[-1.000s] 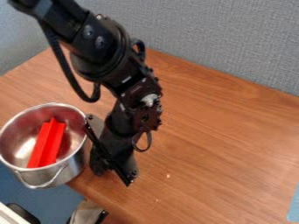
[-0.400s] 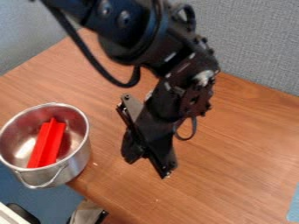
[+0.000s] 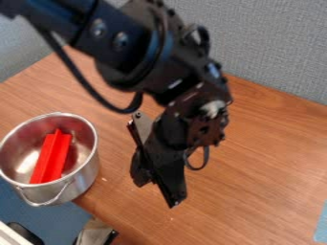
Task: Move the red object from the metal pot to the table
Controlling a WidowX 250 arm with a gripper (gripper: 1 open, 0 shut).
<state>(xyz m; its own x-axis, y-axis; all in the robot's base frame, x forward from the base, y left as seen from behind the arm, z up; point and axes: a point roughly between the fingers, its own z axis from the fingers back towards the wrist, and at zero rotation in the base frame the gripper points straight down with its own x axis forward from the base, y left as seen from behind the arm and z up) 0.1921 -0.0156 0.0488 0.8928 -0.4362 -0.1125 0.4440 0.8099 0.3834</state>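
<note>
The red object (image 3: 54,156) is a long red block that lies slanted inside the metal pot (image 3: 76,174), a shiny steel pot standing at the left front of the table (image 3: 262,163). My gripper (image 3: 170,198) hangs to the right of the pot, pointing steeply down over the wood, its black fingers shut with nothing between them. It is apart from the pot and the block. The black arm fills the upper middle of the view.
A blue-grey wall (image 3: 274,43) runs behind the table's far edge. A blue patch shows under the pot at the table's front left edge, and pale shapes (image 3: 92,234) lie below that edge.
The gripper swung away from the pot's right rim to the right and lifted a little, rolling as it went. In the last half second it moved back down toward the front of the table and a little left. The block stayed in the pot.
</note>
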